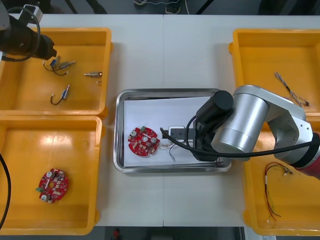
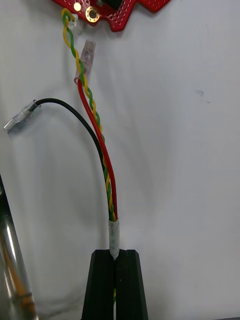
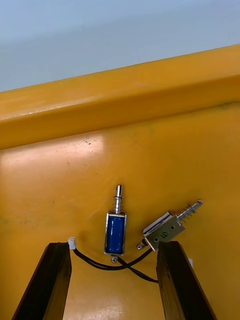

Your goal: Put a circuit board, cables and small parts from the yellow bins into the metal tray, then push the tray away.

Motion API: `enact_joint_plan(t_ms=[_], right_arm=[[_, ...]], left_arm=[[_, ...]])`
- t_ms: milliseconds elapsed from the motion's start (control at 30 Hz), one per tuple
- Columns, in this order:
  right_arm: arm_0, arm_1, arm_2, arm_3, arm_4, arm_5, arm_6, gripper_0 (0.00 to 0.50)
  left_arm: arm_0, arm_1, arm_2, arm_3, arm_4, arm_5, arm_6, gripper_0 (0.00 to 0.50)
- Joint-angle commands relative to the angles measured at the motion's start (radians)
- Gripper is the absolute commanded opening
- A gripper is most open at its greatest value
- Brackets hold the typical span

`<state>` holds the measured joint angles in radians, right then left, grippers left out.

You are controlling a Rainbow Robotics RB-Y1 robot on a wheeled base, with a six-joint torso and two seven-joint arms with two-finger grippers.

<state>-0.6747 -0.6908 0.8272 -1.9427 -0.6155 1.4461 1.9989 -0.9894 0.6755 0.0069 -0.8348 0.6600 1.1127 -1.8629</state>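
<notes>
Already one circuit board (image 1: 143,141) lies on the white floor of the metal tray (image 1: 118,150). The right gripper (image 2: 115,252), low over that tray, pinches the taped end of a cable bundle (image 2: 102,150) whose loose ends reach almost to the board; that cable looks delivered but not yet released. The left gripper (image 3: 114,245) hangs in the far left bin (image 1: 55,34), fingers spread either side of two small metal parts (image 3: 164,231), so the parts and the push are left to do. The bin's far wall rises close beyond the parts, while the table (image 1: 165,55) past the tray's far rim offers open room for pushing
</notes>
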Motion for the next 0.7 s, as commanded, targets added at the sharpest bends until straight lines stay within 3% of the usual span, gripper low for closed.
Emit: enact_joint_plan(t_ms=[33,67,100,133,167,200,233,700], right_arm=[[0.01,0.008,0.015,-0.01,0.016,-0.01,0.034,0.083],[0.014,0.008,0.015,-0.01,0.016,-0.009,0.031,0.083],[0.014,0.008,0.015,-0.01,0.016,-0.009,0.029,0.174],[0.015,0.008,0.015,-0.01,0.016,-0.01,0.026,0.34],[0.017,0.008,0.015,-0.01,0.014,-0.009,0.024,0.387],[0.015,0.008,0.015,-0.01,0.011,-0.007,0.02,0.387],[0.017,0.008,0.015,-0.01,0.008,-0.006,0.018,0.496],[0.015,0.001,0.0,-0.071,0.013,0.019,-0.012,0.5]], left_arm=[[-0.054,-0.004,0.022,0.028,0.018,-0.051,-0.099,0.5],[-0.055,-0.008,0.019,0.034,0.016,-0.06,-0.102,0.5],[-0.054,-0.008,0.015,0.039,0.016,-0.065,-0.104,0.5],[-0.054,-0.01,0.002,0.045,0.016,-0.077,-0.107,0.5],[-0.054,-0.01,-0.004,0.048,0.015,-0.085,-0.108,0.5],[-0.054,-0.011,-0.021,0.054,0.015,-0.097,-0.108,0.5],[-0.054,-0.011,-0.03,0.06,0.016,-0.106,-0.108,0.5],[-0.048,-0.033,-0.09,0.134,0.043,-0.195,-0.122,0.5]])
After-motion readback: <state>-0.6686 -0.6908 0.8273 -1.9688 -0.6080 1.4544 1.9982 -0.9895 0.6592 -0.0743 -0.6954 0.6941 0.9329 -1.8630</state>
